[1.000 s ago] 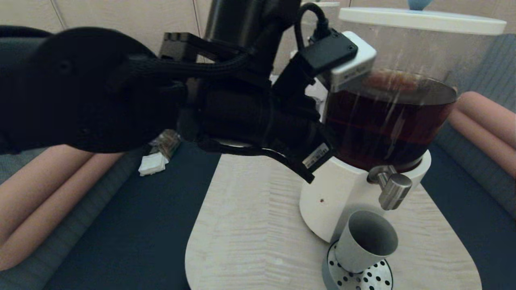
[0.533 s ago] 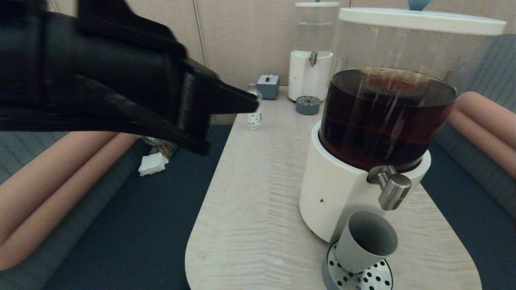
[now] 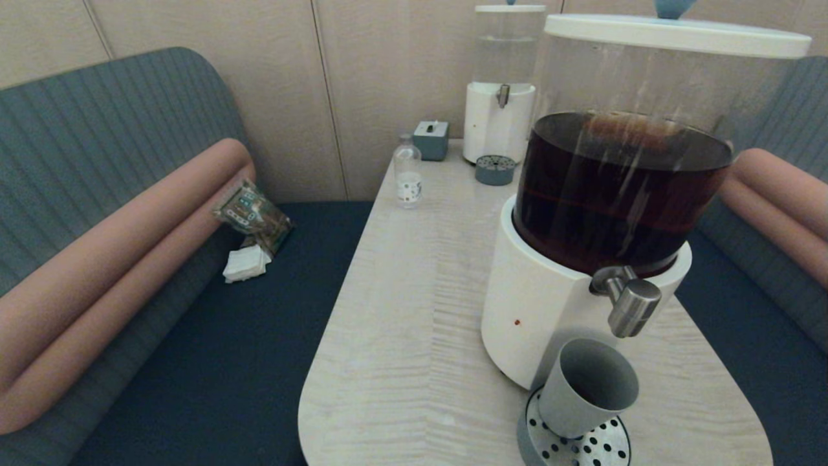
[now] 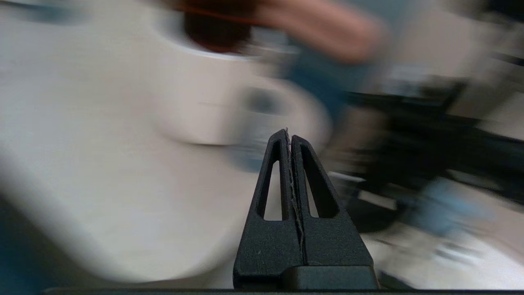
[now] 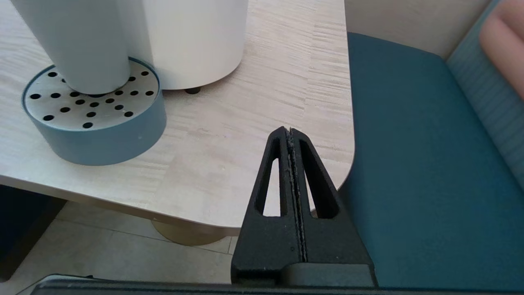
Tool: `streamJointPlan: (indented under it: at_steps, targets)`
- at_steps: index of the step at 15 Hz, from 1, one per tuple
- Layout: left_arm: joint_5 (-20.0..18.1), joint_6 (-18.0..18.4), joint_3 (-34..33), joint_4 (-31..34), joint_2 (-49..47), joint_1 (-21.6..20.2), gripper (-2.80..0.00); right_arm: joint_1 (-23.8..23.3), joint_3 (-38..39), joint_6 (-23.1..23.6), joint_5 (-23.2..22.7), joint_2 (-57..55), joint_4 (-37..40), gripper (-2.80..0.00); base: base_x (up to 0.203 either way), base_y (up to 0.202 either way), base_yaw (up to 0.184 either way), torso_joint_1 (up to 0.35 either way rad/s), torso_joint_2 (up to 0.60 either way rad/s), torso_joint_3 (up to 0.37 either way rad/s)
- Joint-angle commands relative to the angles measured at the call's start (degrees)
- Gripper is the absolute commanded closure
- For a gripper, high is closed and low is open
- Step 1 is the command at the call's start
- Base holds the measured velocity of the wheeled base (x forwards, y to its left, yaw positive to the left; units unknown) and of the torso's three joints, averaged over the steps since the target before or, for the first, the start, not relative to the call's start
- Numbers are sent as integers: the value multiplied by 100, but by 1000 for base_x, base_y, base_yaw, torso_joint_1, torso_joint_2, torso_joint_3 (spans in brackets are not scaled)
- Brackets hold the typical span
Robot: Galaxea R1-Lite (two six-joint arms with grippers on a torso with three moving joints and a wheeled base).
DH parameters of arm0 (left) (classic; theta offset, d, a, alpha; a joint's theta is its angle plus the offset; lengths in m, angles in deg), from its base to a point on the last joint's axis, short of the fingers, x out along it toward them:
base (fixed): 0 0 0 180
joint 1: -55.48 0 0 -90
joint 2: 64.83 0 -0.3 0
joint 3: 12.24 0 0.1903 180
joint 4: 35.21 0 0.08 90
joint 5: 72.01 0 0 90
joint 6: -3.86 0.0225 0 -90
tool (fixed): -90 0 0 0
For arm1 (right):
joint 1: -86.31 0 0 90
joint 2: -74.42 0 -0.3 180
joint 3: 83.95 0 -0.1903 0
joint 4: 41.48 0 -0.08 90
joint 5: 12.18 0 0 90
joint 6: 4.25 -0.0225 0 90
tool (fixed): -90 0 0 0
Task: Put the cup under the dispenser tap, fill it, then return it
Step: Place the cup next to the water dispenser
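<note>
The grey-green cup (image 3: pixel 585 388) stands on the perforated drip tray (image 3: pixel 576 446) below the brushed-steel dispenser tap (image 3: pixel 631 303) of the big white-based dispenser (image 3: pixel 550 310) holding dark brown liquid. The right wrist view shows the cup's lower wall (image 5: pixel 77 45) on the same tray (image 5: pixel 94 123). My right gripper (image 5: pixel 290 131) is shut and empty, low beside the table's near right corner. My left gripper (image 4: pixel 287 132) is shut and empty, in fast motion, with the dispenser blurred beyond it. Neither arm appears in the head view.
A smaller clear-liquid dispenser (image 3: pixel 499 97), its little drip tray (image 3: pixel 495 169), a grey box (image 3: pixel 431 139) and a small labelled bottle (image 3: pixel 407 171) stand at the table's far end. Blue benches with pink bolsters flank the table (image 3: pixel 414 310); a packet and tissue (image 3: pixel 249 239) lie on the left bench.
My left arm, which filled the head view's upper left, swung away leftward and has left that view. The cup stays on the tray under the tap.
</note>
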Motion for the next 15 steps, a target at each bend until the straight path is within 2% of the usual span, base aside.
streamJointPlan:
  at_steps: [1, 2, 5, 6, 9, 13, 15]
  targets:
    - [-655, -252, -796, -551, 533, -223, 0, 1, 53, 5, -5, 22, 2, 0, 0, 0, 0, 0, 0, 0]
    - [-556, -274, -1408, -1284, 436, -251, 0, 1, 53, 5, -5, 15, 2, 0, 0, 0, 0, 0, 0, 0]
    - [-119, -310, -2990, -4370, -486, -292, 0, 1, 53, 5, -5, 15, 2, 0, 0, 0, 0, 0, 0, 0]
    - [-26, -340, -3184, -4875, -837, -297, 0, 5, 53, 5, -5, 20, 2, 0, 0, 0, 0, 0, 0, 0]
    - [83, -376, -3384, -5533, -1502, -302, 0, 1, 53, 5, -7, 24, 2, 0, 0, 0, 0, 0, 0, 0]
    - [72, -252, -4153, -6349, -2120, -241, 0, 1, 53, 5, -5, 24, 2, 0, 0, 0, 0, 0, 0, 0]
    - [25, 11, -4354, -6623, -2350, -218, 0, 1, 53, 5, -5, 21, 2, 0, 0, 0, 0, 0, 0, 0]
